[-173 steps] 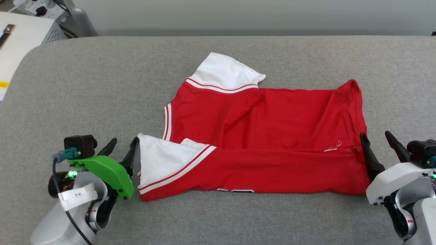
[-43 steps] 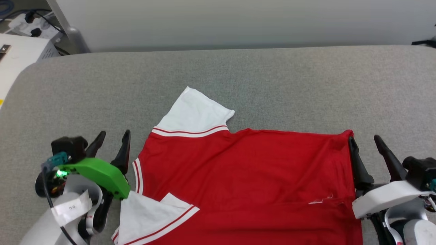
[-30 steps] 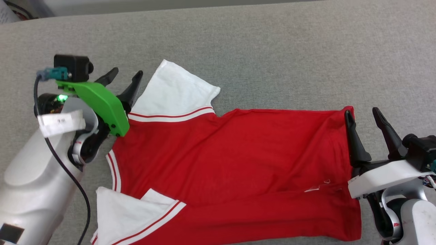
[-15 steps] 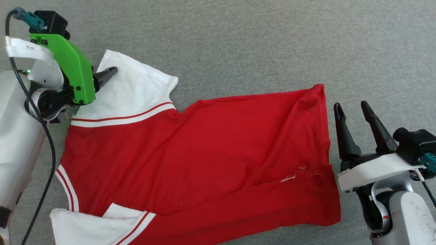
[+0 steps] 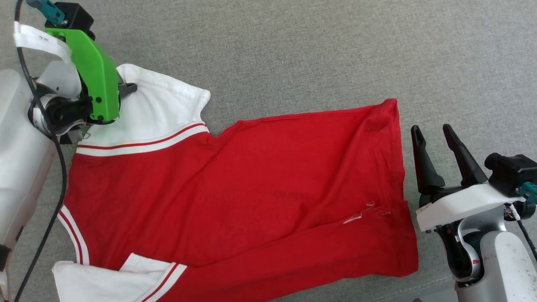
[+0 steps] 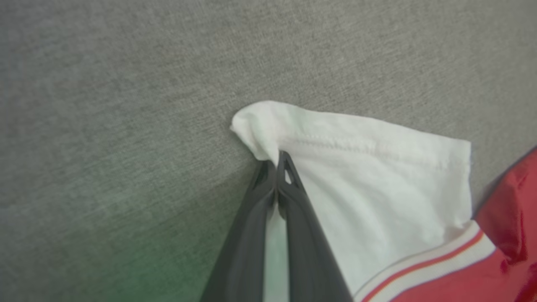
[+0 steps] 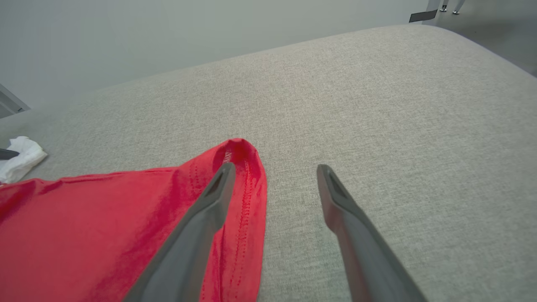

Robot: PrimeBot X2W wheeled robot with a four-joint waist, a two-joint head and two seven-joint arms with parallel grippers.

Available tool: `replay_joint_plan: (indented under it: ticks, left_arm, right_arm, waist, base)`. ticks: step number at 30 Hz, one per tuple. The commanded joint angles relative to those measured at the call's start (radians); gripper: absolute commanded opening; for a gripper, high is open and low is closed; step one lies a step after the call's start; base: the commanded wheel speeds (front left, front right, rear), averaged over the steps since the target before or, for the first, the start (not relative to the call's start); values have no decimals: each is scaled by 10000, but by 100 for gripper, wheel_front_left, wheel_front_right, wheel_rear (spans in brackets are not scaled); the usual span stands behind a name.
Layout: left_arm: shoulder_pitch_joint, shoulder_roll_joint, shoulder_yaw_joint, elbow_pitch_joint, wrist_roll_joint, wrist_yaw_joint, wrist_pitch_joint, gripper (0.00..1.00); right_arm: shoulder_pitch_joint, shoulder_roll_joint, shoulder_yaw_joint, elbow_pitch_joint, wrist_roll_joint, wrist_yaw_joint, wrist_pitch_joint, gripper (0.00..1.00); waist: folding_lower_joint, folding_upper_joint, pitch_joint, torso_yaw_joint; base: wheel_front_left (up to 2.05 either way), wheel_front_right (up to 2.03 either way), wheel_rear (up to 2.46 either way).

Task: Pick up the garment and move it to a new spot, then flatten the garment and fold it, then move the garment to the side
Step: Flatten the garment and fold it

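Observation:
The garment (image 5: pixel 251 180), a red shirt with white sleeves and red-white striped trim, lies spread on the grey padded surface (image 5: pixel 319 54). My left gripper (image 5: pixel 128 88) is at the far white sleeve (image 5: pixel 163 109). In the left wrist view the left gripper (image 6: pixel 277 167) is shut on the sleeve's (image 6: pixel 369 184) bunched corner. My right gripper (image 5: pixel 431 128) stands open just right of the red hem. In the right wrist view the right gripper (image 7: pixel 275 167) has one finger over the hem corner (image 7: pixel 243 167) and the other over bare surface. The near sleeve (image 5: pixel 100 281) is folded at the lower left.
The grey padded surface (image 7: pixel 377 105) stretches far beyond the garment. A pale wall (image 7: pixel 168 29) runs behind its far edge. The surface's rounded right corner (image 7: pixel 495 54) drops to the floor in the right wrist view.
My left gripper reached out to the far white sleeve and shut on its corner, bunching the cloth. The head view shifted down and closer. The right gripper stayed open beside the hem.

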Motion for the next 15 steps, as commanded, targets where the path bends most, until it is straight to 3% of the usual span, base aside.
replay_joint_plan:
  ticks: [1,8,15]
  left_arm:
    - [670,-453,-463,314,212,-67,-126,0]
    - [482,-524,-187,635,440,7,-1370,0]
    - [499,-571,31,329,524,55,-2347,0]
  right_arm:
    - [-198,9,39,62,157,-4,112,100]
    - [-659,-410,-10,463,990,-4,910,100]
    - [-1627,-1516,261,994,1984,-4,2959,100]
  waist:
    - [0,-1,-49,13]
    - [0,-1,-490,221]
    - [0,-1,-997,910]
  base:
    - [0,0,0]
    - [0,0,0]
    - [0,0,0]
